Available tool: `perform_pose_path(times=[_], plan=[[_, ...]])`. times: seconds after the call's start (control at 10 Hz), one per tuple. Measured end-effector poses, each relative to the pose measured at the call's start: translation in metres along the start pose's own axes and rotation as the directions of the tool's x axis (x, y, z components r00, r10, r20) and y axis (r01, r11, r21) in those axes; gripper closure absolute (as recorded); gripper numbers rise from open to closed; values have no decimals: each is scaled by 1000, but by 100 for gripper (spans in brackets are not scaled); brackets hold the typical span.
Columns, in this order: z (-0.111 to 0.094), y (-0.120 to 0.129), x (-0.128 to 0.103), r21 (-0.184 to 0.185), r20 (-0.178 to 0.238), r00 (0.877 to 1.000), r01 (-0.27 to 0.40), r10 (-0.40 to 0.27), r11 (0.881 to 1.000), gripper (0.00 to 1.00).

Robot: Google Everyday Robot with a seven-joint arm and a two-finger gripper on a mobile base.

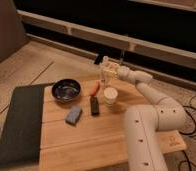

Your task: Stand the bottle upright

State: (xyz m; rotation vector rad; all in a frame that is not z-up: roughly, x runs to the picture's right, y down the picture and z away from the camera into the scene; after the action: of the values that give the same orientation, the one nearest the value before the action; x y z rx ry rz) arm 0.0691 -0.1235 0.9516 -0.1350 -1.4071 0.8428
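Observation:
A pale, whitish bottle stands on the wooden table near its far edge, and it looks upright. My gripper hangs just above it with its fingers pointing sideways. The fingers are apart and hold nothing. There is a small gap between the fingertips and the bottle's top. The white arm reaches in from the lower right and bends over the table's right side.
A dark bowl sits at the table's far left. An orange-red object and a black oblong object lie just left of the bottle. A blue sponge lies nearer the front. A dark mat borders the table's left side.

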Motion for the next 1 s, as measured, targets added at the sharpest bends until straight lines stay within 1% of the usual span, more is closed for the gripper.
perform_pose_path(times=[0.2, 0.4, 0.6, 0.7, 0.8, 0.9, 1.0], plan=[[-2, -3, 19, 3, -58, 998, -4, 4, 1000, 100], [-4, -9, 21, 20, -68, 998, -12, 13, 1000, 100], [-6, -15, 21, 35, -70, 997, -20, 22, 999, 100], [-6, -15, 21, 36, -68, 997, -24, 27, 999, 96], [-6, -15, 21, 37, -66, 997, -32, 34, 999, 81], [-5, -15, 21, 35, -63, 997, -36, 38, 999, 73], [-5, -14, 21, 31, -57, 997, -41, 42, 999, 62]])
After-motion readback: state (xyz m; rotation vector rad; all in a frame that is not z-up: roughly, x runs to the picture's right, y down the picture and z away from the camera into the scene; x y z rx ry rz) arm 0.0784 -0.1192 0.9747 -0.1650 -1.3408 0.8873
